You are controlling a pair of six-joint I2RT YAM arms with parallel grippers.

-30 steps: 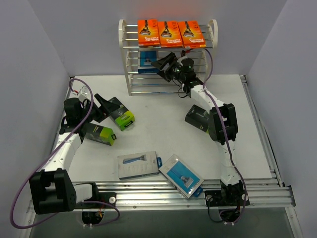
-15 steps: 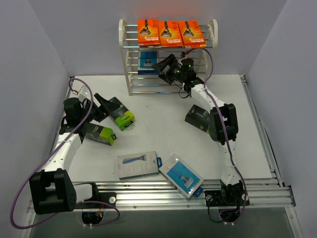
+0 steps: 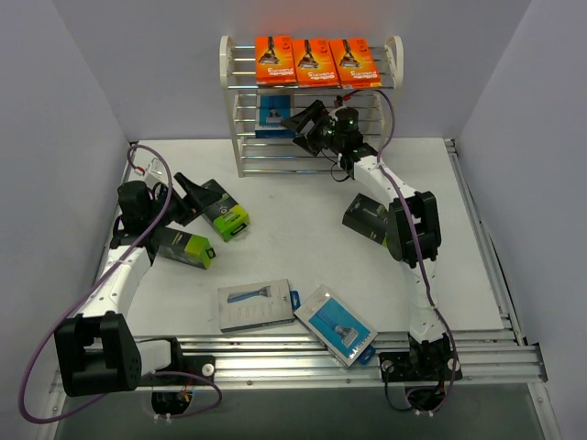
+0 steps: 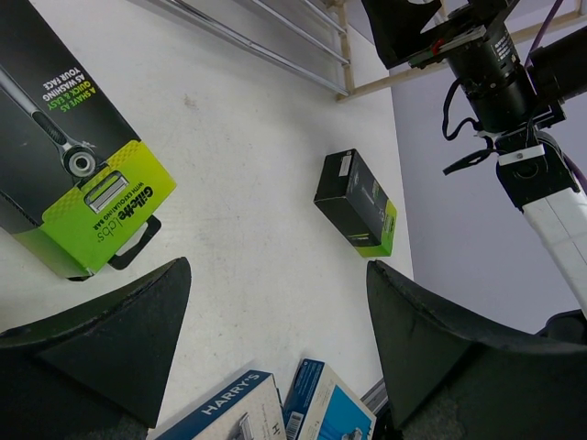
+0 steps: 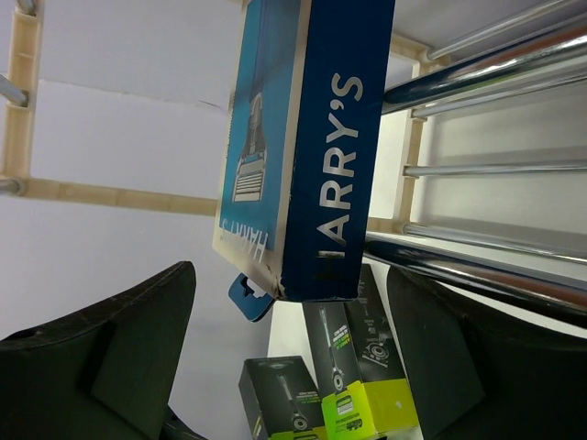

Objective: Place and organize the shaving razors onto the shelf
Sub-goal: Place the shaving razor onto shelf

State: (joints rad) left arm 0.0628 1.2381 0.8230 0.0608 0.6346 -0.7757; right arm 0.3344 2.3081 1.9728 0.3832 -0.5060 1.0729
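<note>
You were on the blue packs: 1 point(image 3: 273, 112) stood upright on the shelf's point(image 3: 226, 69) middle rods, under 3 orange cards point(image 3: 312, 60). Your right gripper point(image 5: 289, 273) faced it, jaws wide, clamping nothing. Your left gripper point(image 4: 275, 275) gaped empty near a green box point(image 4: 87, 197). Next, I judged: back out straight, then fetch a table pack point(image 3: 257, 304).

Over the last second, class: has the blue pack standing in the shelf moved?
No. The blue pack keeps its place in the shelf, just right of the left upright.
</note>
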